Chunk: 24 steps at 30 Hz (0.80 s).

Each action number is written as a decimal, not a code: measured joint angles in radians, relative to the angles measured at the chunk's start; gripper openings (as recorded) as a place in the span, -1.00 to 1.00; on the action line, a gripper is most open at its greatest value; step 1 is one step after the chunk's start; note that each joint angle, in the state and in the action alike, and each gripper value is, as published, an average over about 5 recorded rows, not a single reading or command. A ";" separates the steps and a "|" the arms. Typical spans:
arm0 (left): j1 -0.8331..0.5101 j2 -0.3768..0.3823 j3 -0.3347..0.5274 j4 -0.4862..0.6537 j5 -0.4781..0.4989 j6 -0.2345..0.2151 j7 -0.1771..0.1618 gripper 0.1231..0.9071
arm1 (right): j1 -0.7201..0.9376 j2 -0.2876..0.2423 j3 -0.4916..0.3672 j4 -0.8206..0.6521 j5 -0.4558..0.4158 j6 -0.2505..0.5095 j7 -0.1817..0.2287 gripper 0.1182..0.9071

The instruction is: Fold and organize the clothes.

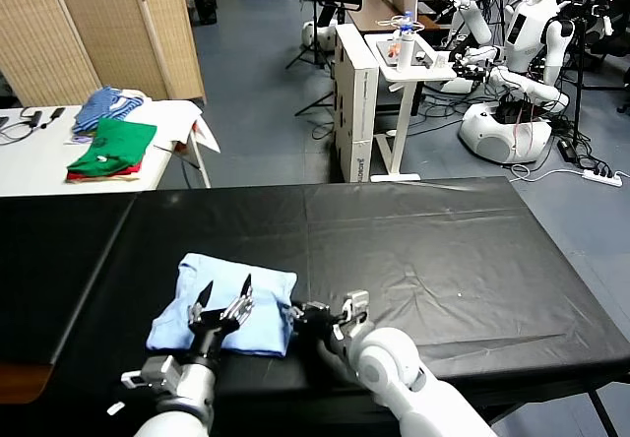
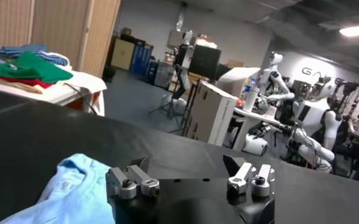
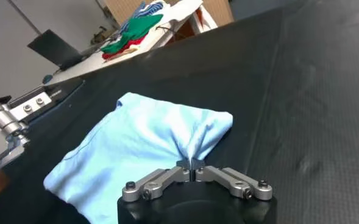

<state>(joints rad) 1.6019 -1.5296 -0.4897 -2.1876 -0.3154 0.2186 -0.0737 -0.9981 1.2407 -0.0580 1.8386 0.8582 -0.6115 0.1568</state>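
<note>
Between both tools lies the T-shirt [image 1: 224, 301]: left tool [image 1: 225, 298] apart above, right tool [image 1: 298, 313] pinching its edge.

Both arms reach forward from the near edge, low and close together. The left gripper [image 1: 224, 297] points away from the body with its dark fingers [image 1: 243, 285] spread wide; the left wrist view shows the two finger mounts standing well apart. The right gripper [image 1: 295, 312], on a white rounded forearm angled inward from the right, lies just beside the left one. In the right wrist view its jaws meet at the centre, pinched together on a fold of light blue cloth.
</note>
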 joint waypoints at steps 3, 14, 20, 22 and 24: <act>0.007 -0.001 -0.006 -0.001 0.002 -0.006 -0.001 1.00 | 0.000 -0.016 0.019 0.012 0.002 -0.011 0.000 -0.94; 0.023 0.002 -0.024 0.001 0.005 -0.029 -0.002 1.00 | 0.072 -0.173 0.119 0.010 -0.046 -0.120 -0.060 -0.94; 0.028 0.005 -0.036 0.005 0.014 -0.039 -0.003 1.00 | 0.102 -0.239 0.131 0.004 -0.095 -0.125 -0.107 -0.74; 0.028 0.010 -0.037 0.005 0.017 -0.040 -0.004 1.00 | 0.099 -0.254 0.137 0.013 -0.105 -0.125 -0.110 -0.43; 0.028 0.016 -0.037 0.003 0.017 -0.040 -0.005 1.00 | 0.092 -0.269 0.146 0.028 -0.113 -0.125 -0.110 -0.14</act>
<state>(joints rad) 1.6301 -1.5131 -0.5269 -2.1846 -0.2987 0.1782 -0.0789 -0.9056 0.9713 0.0883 1.8662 0.7456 -0.7365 0.0468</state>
